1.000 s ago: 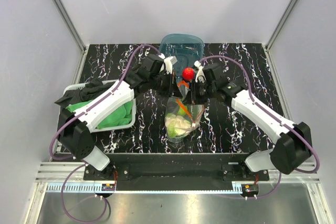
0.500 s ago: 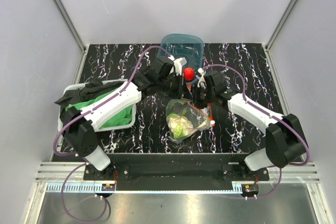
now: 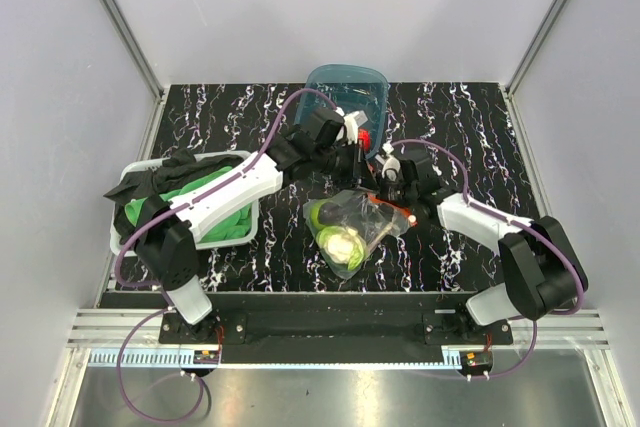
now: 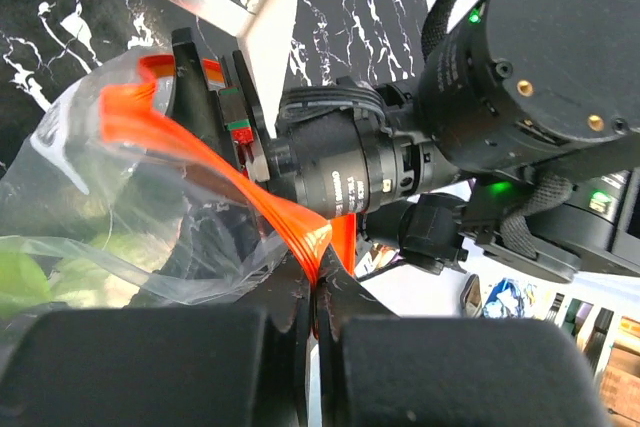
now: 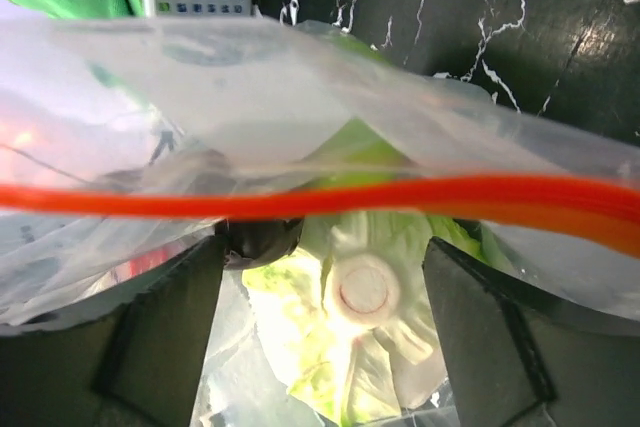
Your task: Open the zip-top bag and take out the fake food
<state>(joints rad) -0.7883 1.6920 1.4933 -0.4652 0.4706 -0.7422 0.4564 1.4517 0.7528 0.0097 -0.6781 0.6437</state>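
We judge the step in hand to be parting the mouth of the zip-top bag [image 3: 352, 232]. The left pincer [image 4: 315, 297] is clamped narrow on a fold of the orange zip strip [image 4: 200, 162], which twists away from its tips toward the right arm's wrist. The right pincer [image 5: 322, 252] stands wide, gripping nothing. The strip runs straight across its gap just beyond the fingertips, and the white-and-green cauliflower [image 5: 365, 292] lies past it, inside the plastic.

The bag hangs below and between both pincers, with its lower end on the table [image 3: 450, 127] and the fake food [image 3: 338, 243] bunched in that end.

To do this well, we would have the right pincer close on only the near lip of the strip, not on both layers. Then we would pull the two pincers apart across the seal, slowly and squarely. The left grip sits on a twisted corner and could slip, so a gentle pull suits it better than a jerk.

Much is unclear. We cannot tell whether the seal is already partly split, nor which layer the left pincer holds. From above, the arms cover the bag's mouth. A small red spot [image 3: 362, 137] shows beside the left pincer, near the teal tub [image 3: 345, 82], and we cannot make out what it is.
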